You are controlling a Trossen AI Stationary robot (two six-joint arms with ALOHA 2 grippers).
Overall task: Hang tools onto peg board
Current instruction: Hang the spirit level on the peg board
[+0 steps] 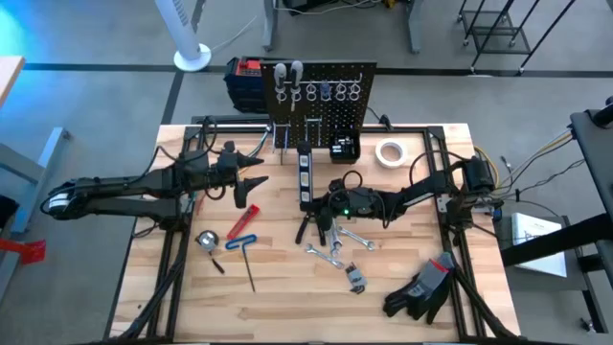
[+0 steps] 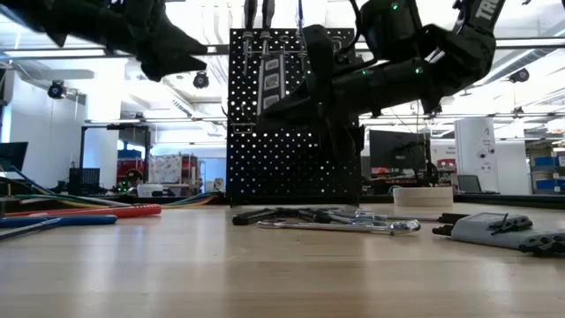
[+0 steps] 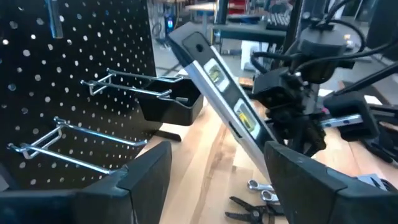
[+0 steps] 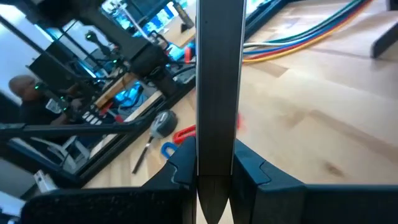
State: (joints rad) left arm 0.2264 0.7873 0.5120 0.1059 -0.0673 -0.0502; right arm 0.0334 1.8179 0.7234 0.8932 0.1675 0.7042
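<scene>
The black peg board (image 1: 321,96) stands upright at the table's far edge, with silver ring hooks (image 1: 326,92) along its top and a small black bin (image 1: 345,148). My right gripper (image 1: 312,199) is shut on a black level (image 1: 305,171) just in front of the board; the level also shows in the left wrist view (image 3: 217,81). My left gripper (image 1: 257,182) is open and empty, to the left of the level. Black pliers (image 1: 308,228), silver wrenches (image 1: 337,245), a red-handled tool (image 1: 241,222) and a blue-handled tool (image 1: 239,242) lie on the table. My right gripper pinches the level's near end (image 4: 214,163) between its two fingers, one on each broad face. The level runs across the way the fingers point. It is lifted clear of the table and slants up toward the peg board, its free end with the hole (image 3: 198,45) highest.
A white tape roll (image 1: 388,151) lies right of the bin. Black gloves (image 1: 421,287) lie at the near right. A red-and-black box (image 1: 245,79) stands behind the board's left side. Two long wire hooks (image 3: 124,84) stick out of the board.
</scene>
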